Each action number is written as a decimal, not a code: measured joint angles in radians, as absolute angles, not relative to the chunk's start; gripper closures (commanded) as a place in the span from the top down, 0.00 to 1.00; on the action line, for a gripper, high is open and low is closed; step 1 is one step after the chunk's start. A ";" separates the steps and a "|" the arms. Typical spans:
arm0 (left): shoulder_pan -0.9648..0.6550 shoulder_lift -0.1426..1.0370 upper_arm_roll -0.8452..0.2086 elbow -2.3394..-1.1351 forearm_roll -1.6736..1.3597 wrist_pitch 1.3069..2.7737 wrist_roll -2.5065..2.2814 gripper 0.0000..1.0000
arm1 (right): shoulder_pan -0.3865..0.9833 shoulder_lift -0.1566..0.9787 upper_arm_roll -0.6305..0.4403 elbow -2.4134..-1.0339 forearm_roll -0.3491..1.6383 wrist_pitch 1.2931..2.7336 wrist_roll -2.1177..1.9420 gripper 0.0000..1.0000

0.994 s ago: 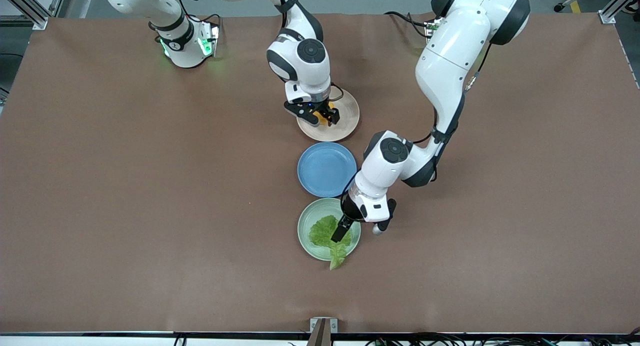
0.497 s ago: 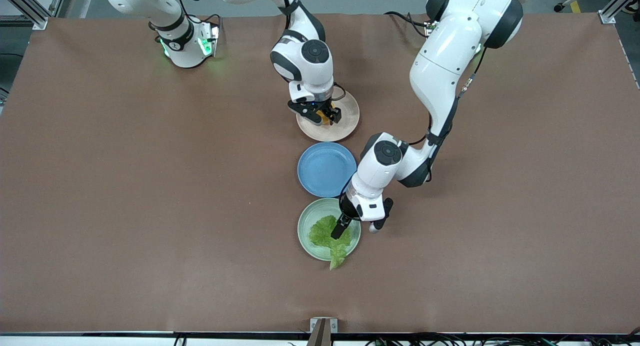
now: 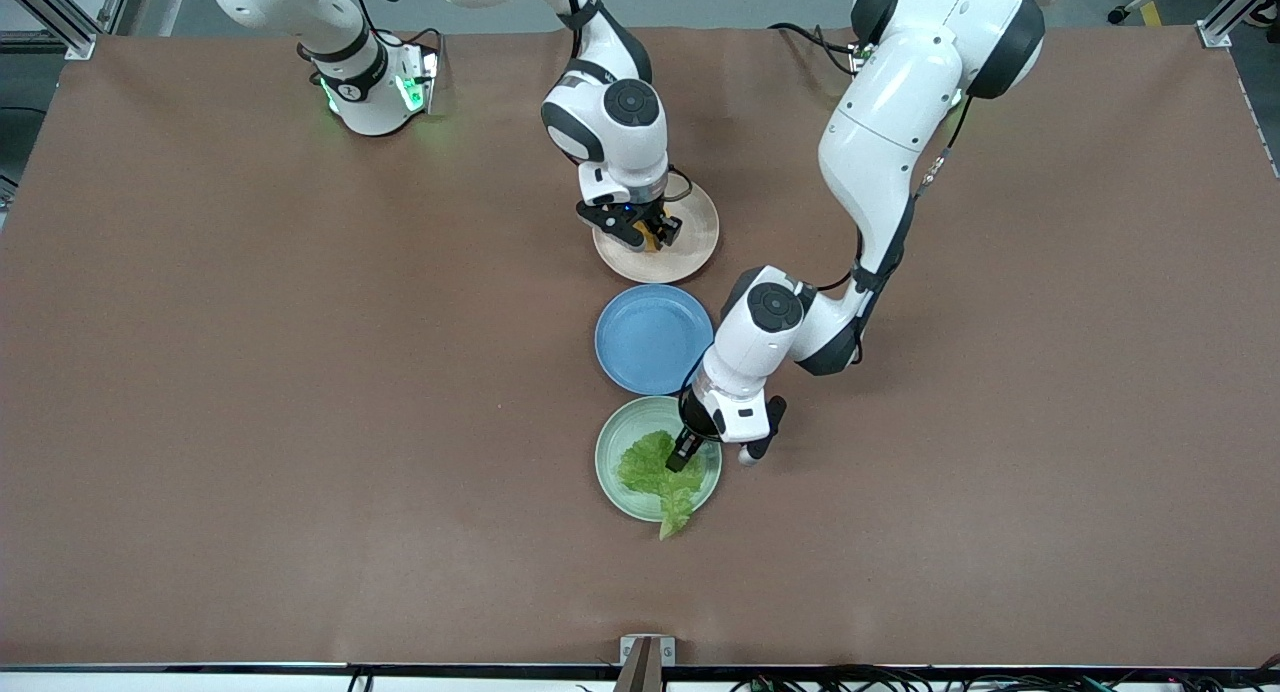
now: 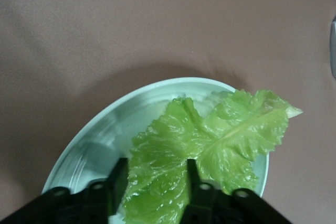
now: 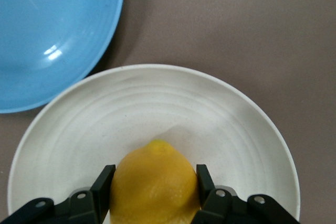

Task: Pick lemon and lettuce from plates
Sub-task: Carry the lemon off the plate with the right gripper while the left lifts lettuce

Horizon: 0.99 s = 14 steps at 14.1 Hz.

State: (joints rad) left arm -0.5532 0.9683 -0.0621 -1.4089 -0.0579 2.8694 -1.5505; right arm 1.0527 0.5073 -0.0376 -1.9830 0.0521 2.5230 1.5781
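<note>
Crinkled lettuce (image 4: 210, 145) fills left end effector (image 4: 153, 178).

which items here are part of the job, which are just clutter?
Job:
lemon, on beige plate, right gripper around it
lettuce, on mint plate, left gripper straddling it

Clutter:
blue plate, bare, between the other two plates

lemon (image 3: 652, 235) on farthest plate (image 3: 690, 257) | blue plate (image 3: 650, 337) between | lettuce (image 3: 655, 477) on nearest plate (image 3: 615, 442)
</note>
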 measured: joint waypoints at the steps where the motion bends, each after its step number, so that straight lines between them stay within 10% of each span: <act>1: -0.553 0.969 -0.062 -1.409 -0.058 2.869 -1.550 0.25 | 1.046 0.495 -0.046 -1.971 0.052 2.491 1.563 0.00; 8: -0.554 0.970 -0.062 -1.406 -0.058 2.869 -1.550 0.00 | 0.677 0.214 -0.072 -1.934 0.053 2.123 0.959 0.00; 14: -0.554 0.955 -0.062 -1.374 -0.058 2.870 -1.550 0.00 | 0.274 0.246 -0.076 -1.977 0.054 2.221 0.360 0.00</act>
State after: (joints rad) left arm -0.5543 0.9548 -0.0621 -1.3739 -0.0579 2.8699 -1.5505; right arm 0.2741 0.2460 -0.0757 -1.9768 0.0538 2.2214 0.3603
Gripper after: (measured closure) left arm 0.987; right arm 0.330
